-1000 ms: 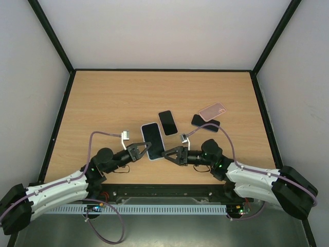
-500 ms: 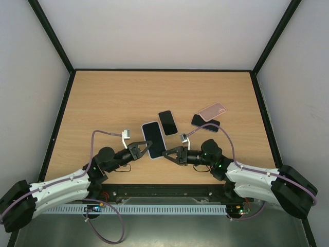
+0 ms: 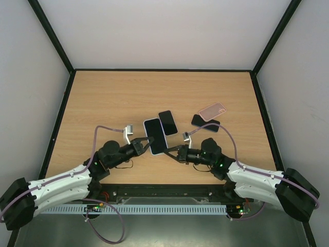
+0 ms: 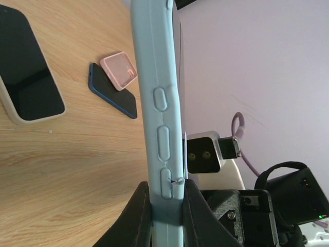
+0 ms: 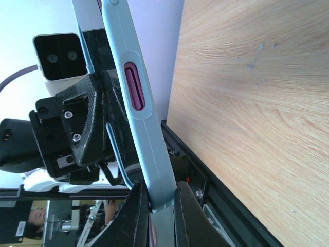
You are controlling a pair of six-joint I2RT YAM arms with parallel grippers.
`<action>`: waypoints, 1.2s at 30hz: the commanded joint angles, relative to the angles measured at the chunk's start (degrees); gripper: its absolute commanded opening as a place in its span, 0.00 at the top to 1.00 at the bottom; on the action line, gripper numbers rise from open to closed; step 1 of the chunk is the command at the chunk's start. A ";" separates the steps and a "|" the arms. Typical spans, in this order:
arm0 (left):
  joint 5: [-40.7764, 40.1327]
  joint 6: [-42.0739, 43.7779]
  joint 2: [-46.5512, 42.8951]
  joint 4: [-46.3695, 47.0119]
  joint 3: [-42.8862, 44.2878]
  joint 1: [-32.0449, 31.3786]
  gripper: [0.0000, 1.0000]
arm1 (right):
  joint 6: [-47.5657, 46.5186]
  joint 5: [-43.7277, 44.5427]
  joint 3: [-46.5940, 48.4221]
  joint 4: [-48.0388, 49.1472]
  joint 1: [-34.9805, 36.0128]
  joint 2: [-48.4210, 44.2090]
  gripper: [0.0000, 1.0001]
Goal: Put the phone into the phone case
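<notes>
Bench: a light wood top with a black rim. Both arms are mounted along its near edge.
Room: plain pale walls close in on the left, far and right sides, with black struts running up the corners.
Phone case: pale blue, seen edge-on in both wrist views, with three raised buttons along one long side and a magenta-lined slot on the other.
Phone: its dark screen fills the face of the phone case in the overhead view. I cannot tell whether it is pressed fully home.
Position: near the middle of the bench, towards the near edge, between the two hands. It appears raised off the wood.
Left hand: fingers together, clamped across the thickness of the phone case on its left long side.
Right hand: fingers together, clamped on the near right corner of the phone case, facing the left hand.
Second phone: dark screen in a cream surround, flat on the bench just beside the far end of the held phone.
Pink case: lying flat, far right of centre, well apart from both hands.
Dark blue phone: flat, at the near corner of the pink case and touching it in the left wrist view.
</notes>
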 commanded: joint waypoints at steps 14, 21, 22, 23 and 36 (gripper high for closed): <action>8.59 5.73 8.83 -12.58 5.75 12.86 0.98 | -12.63 7.96 5.10 -19.78 0.63 -5.92 0.11; 14.96 9.49 18.86 -12.73 11.96 21.60 0.98 | -14.87 11.87 5.11 -26.79 0.65 -11.29 0.02; 15.36 9.75 20.52 -12.25 13.17 22.07 0.98 | -15.02 12.63 5.16 -27.79 0.64 -11.58 0.03; 15.76 9.96 22.55 -11.57 14.42 22.44 0.97 | -15.32 13.28 5.32 -28.85 0.66 -11.73 0.02; 19.94 9.38 46.24 -3.89 24.85 24.45 0.96 | -18.22 17.90 7.80 -36.12 0.64 -11.75 0.02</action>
